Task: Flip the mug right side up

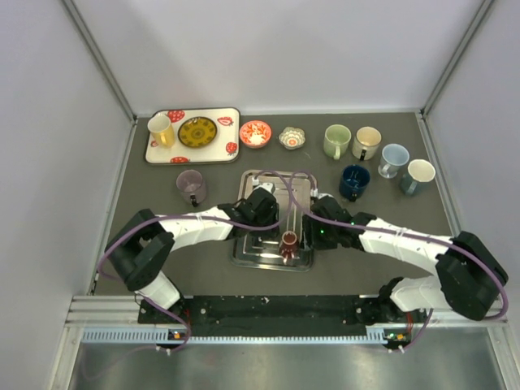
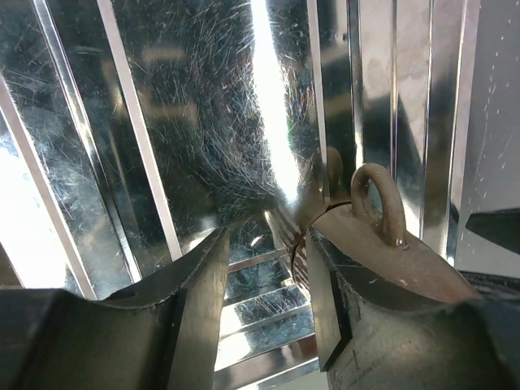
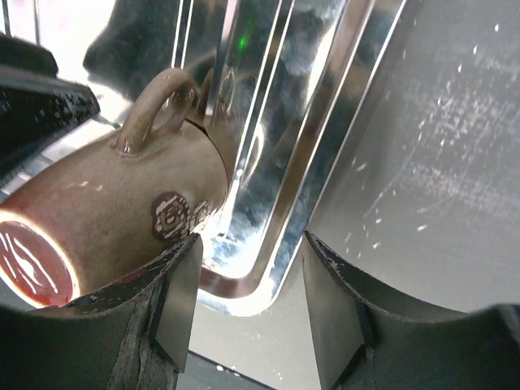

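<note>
Two sets of jaws, both mine: left gripper (image 2: 264, 280) and right gripper (image 3: 250, 264) stand parted, grasping nothing. The mug (image 3: 122, 203) stands upside down on the tray (image 3: 313, 158), close beside me but outside both gaps. One careless nudge could send it sliding across the slick metal.

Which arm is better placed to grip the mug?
Right, narrowly. Both grippers are open, the mug outside their jaws, but its upturned base shows in the right gripper's view; the left gripper sees only side and handle.
</note>
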`<state>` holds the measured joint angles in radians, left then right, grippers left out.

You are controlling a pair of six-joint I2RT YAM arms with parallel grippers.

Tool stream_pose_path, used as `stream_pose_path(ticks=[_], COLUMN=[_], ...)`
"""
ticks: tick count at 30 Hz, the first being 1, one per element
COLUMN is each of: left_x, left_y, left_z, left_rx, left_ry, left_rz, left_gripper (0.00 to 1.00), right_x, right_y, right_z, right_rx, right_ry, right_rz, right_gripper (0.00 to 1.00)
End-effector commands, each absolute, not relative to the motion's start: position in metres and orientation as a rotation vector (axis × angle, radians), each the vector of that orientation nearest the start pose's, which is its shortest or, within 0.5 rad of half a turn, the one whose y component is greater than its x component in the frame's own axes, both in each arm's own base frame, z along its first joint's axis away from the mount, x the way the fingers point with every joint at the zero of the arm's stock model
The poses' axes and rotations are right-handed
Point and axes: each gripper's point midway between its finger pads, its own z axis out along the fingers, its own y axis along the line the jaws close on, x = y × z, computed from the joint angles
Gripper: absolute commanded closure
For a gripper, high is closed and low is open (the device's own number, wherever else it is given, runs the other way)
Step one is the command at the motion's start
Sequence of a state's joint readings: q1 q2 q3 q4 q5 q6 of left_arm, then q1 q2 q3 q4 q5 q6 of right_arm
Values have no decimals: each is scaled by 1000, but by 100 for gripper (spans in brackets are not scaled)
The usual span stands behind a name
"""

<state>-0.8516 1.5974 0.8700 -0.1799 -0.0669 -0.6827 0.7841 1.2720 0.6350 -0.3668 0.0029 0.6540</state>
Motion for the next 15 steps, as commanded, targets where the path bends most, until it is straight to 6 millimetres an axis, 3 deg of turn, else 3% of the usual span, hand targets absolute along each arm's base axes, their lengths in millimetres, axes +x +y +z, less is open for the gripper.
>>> stream_pose_path(ticks=[1, 9, 15], left_x=[238, 233, 237], left_y=[-306, -284, -238], left_z=[56, 53, 52], left_rx=[174, 88, -88], left_ry=[2511, 2509, 2482], left_rz=[-642, -566, -338], left_gripper=[53, 54, 54], right_x=[214, 233, 251], right_y=[239, 250, 246], right_z=[60, 61, 64], right_rx=[-165, -171, -136], right_ry=[2563, 2561, 2556], right_rz=[571, 556, 551], right_gripper=[47, 47, 46])
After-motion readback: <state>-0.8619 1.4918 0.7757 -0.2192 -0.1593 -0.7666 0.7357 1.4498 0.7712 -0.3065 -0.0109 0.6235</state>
